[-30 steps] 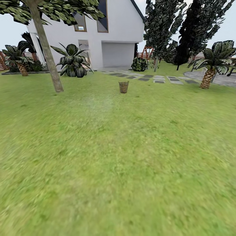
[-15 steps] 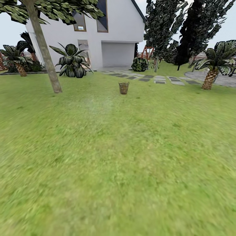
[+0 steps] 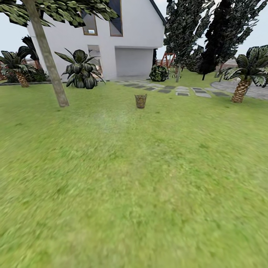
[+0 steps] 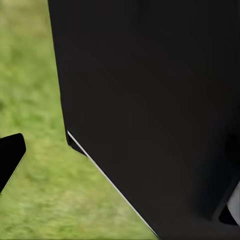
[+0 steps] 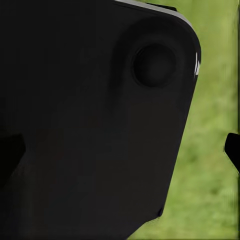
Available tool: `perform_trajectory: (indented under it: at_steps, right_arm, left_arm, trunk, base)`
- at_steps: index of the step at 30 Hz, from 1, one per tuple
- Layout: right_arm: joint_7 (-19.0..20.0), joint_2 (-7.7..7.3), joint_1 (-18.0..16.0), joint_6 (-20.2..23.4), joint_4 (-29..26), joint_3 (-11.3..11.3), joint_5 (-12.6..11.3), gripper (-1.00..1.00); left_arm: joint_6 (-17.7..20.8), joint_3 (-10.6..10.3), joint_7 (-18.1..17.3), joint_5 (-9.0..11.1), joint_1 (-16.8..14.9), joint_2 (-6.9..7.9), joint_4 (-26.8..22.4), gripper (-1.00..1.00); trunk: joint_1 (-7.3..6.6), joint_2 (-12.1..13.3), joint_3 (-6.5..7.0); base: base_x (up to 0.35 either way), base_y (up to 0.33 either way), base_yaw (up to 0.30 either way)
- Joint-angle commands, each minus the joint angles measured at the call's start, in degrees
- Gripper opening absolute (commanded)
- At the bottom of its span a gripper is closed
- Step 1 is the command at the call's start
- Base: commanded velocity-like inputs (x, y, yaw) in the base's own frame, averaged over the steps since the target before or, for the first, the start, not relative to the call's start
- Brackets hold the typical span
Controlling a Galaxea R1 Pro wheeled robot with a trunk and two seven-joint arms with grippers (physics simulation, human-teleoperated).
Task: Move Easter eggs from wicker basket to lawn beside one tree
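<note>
Wicker basket (image 3: 140, 101) far off at 12 o'clock on lawn (image 3: 134, 186); pale-trunk tree (image 3: 46, 56) at 10 o'clock. Eggs too small to tell. Gripper states – cannot tell, wrist views blocked by dark robot body. Risk – overshooting approach, base bumping basket over.

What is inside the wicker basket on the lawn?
The wicker basket stands upright on the lawn, far off. Its woven wall hides the inside; no eggs can be seen from here.
</note>
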Motion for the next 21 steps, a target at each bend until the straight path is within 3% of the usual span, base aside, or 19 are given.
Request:
perform_trajectory:
  at_steps: [1,21]
  right_arm:
    - [0.03,0.0,-0.02,-0.15,0.03,0.0,0.36,1.0]
    - [0.01,-0.08,-0.02,-0.08,0.01,-0.06,-0.05,1.0]
  left_arm:
    - [-0.04,0.04,-0.02,0.05,0.02,0.0,-0.06,1.0]
    - [-0.04,0.04,-0.02,0.03,0.02,0.0,-0.06,1.0]
  trunk:
    - [0.03,-0.01,-0.04]
    - [0.03,-0.01,-0.04]
  base:
    - [0.34,0.0,0.0]
    - [0.34,0.0,0.0]
